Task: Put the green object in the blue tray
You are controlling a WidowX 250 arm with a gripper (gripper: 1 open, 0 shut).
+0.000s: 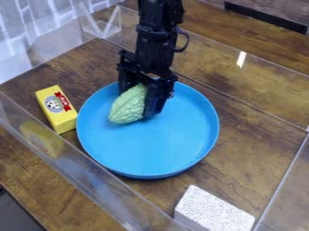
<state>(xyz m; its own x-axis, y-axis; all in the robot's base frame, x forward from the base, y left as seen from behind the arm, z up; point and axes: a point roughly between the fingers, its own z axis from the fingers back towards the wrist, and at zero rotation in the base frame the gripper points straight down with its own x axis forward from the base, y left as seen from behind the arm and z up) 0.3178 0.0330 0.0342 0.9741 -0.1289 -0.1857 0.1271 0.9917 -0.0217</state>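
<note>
The green object (126,106), a pale bumpy gourd shape, lies tilted in the left rear part of the blue tray (169,140), its lower end near the rim. My black gripper (145,89) comes straight down from above. Its two fingers press on either side of the gourd's upper end, shut on it. That end is partly hidden behind the fingers. The gourd looks to be resting on or just above the tray floor.
A yellow rectangular box (54,108) lies on the wooden table left of the tray. At the front right corner sits a white speckled block (215,210). Clear plastic walls (49,149) fence the workspace at the front and left.
</note>
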